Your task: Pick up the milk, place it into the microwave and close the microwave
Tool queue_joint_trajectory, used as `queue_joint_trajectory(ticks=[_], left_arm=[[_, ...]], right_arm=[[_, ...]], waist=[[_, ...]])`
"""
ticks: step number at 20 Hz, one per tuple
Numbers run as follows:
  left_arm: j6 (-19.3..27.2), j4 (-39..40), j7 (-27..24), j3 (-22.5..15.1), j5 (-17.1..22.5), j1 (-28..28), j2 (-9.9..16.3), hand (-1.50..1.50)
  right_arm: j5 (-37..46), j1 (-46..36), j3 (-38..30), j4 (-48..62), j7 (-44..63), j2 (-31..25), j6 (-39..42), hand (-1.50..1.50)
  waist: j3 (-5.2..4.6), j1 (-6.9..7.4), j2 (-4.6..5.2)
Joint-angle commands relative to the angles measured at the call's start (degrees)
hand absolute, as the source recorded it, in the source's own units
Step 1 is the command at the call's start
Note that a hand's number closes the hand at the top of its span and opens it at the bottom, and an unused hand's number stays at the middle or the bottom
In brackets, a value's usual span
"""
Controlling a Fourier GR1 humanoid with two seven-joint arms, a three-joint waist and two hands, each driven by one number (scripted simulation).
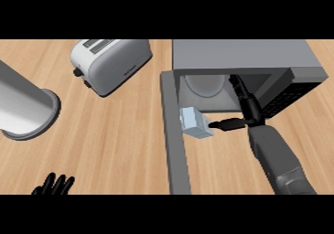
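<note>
The grey microwave (264, 57) stands at the back right with its door (175, 137) swung wide open toward me. A small pale blue and white milk carton (195, 122) sits at the left of the microwave's opening, just inside the door. My right hand (250, 114) is beside it on the right. Its fingers (238, 89) stretch straight into the cavity, and its thumb points left and touches the carton's side. No finger curls round the carton. My left hand (54, 185) rests open at the lower left edge, fingers up.
A silver toaster (112, 61) stands at the back, left of the microwave. A tall grey cylinder with a flared base (20, 109) occupies the left edge. Bare wooden counter (108, 141) lies between them and the open door.
</note>
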Motion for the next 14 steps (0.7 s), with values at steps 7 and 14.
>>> queue_joint_trajectory(ticks=[7,14], left_arm=[[1.5,4.9,8.5,-5.4,-8.0,-9.7,0.2,1.5],[4.3,9.1,15.6,-8.7,-11.5,-19.9,-0.1,1.5]], right_arm=[[-3.4,18.8,3.1,-19.2,-0.9,-1.7,11.1,-1.5],[-6.1,35.6,5.6,-42.2,6.2,-0.7,12.6,-1.5]], waist=[[-0.1,-2.37,-0.39],[-0.12,-1.94,-0.19]])
